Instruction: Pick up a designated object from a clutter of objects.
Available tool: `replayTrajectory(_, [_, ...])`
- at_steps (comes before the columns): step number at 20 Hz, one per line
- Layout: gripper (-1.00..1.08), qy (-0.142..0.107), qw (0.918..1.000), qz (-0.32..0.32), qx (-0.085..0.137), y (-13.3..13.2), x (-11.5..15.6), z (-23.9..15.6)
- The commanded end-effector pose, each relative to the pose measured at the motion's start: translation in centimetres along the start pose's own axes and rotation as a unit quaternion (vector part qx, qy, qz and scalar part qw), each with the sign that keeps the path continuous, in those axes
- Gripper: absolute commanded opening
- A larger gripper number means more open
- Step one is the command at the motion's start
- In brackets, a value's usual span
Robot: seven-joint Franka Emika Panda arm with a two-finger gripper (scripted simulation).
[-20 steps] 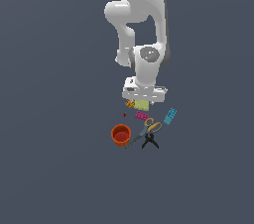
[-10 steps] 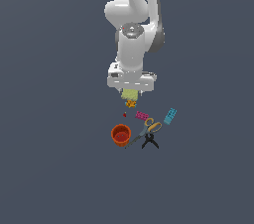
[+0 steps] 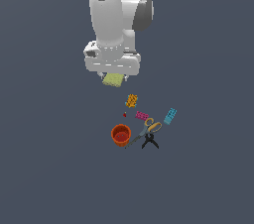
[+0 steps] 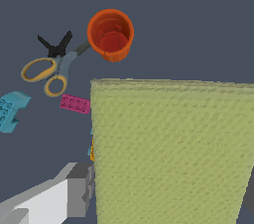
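A flat, featureless slate-grey bench [image 3: 44, 168] carries the clutter. The claw [image 3: 113, 75] grips the yellow-green sponge pad [image 3: 113, 80], raised well clear of the red-orange cup [image 3: 120, 134], scissors [image 3: 147, 129] and cyan block [image 3: 170, 116]; the pick looks essentially done. The pad's surface is finely pitted and matte, and its edges are square.

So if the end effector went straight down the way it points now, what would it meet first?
Probably nothing but bare floor: the end effector, shut on the yellow-green sponge, hangs up and to the exterior view's left of the orange piece. Depth is unclear, so that piece could be close to the line.
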State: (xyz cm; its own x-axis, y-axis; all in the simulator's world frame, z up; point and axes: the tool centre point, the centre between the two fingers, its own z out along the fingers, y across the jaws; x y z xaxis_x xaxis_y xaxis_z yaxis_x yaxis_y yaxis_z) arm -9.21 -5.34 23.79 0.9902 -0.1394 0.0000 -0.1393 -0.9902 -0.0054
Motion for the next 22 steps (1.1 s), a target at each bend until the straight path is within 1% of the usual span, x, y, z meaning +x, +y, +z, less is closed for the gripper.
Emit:
replayTrajectory(1, [-1.0, 0.0, 1.0, 0.0, 0.0, 1.8, 0.2, -2.3])
replayTrajectory(8, [-1.0, 0.0, 1.0, 0.0, -0.001, 6.7, 0.9, -8.8])
replayTrajectory(13, [-1.0, 0.0, 1.0, 0.001, -0.002, 9.7, 1.5, -12.7])
replayTrajectory(17, [-1.0, 0.0, 1.0, 0.001, -0.002, 11.4, 2.0, -14.9])
replayTrajectory(22, [-1.0, 0.0, 1.0, 0.001, -0.003, 12.7, 2.4, -16.7])
